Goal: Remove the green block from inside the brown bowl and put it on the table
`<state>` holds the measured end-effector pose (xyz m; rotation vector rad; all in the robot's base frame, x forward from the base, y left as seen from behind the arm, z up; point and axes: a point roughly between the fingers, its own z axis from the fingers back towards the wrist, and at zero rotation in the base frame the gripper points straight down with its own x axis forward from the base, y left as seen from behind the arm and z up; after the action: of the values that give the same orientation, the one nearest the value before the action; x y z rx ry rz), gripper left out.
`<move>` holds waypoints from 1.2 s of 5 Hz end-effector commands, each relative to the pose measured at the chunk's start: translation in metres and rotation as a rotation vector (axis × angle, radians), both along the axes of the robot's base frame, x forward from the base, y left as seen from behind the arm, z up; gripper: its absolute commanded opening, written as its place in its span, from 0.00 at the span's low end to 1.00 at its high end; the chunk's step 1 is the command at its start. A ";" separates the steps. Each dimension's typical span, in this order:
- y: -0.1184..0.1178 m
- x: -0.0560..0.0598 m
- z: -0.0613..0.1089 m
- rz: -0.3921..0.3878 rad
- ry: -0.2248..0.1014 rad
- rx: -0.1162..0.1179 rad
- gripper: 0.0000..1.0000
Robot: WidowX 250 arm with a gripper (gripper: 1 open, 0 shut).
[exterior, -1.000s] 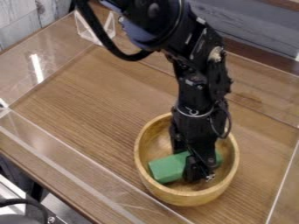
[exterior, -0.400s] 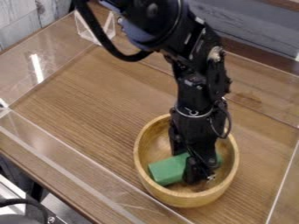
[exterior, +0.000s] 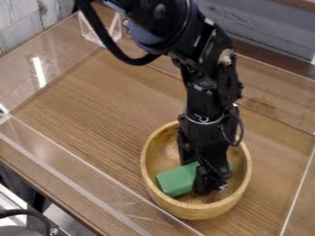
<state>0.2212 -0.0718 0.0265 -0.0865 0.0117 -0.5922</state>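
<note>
The brown bowl (exterior: 167, 199) sits on the table (exterior: 99, 101) at the lower right of the camera view. Inside it lies the green block (exterior: 179, 179), its left part showing. My gripper (exterior: 212, 171) reaches straight down into the bowl, and its black fingers are shut on the block's right end. The block still rests low in the bowl. The fingertips themselves are partly hidden by the block and the bowl's rim.
Clear acrylic walls (exterior: 50, 147) edge the tabletop at the front and left. The black arm (exterior: 185, 46) rises from the bowl toward the upper middle. Bare wood lies to the left of the bowl.
</note>
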 end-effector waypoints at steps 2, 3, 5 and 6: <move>-0.005 -0.002 0.005 0.004 -0.009 -0.013 0.00; -0.006 -0.003 0.005 0.010 -0.002 -0.016 0.00; -0.007 -0.006 0.004 0.023 0.012 -0.019 0.00; -0.007 -0.008 0.005 0.031 0.020 -0.021 0.00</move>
<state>0.2153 -0.0763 0.0259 -0.1105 0.0349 -0.5559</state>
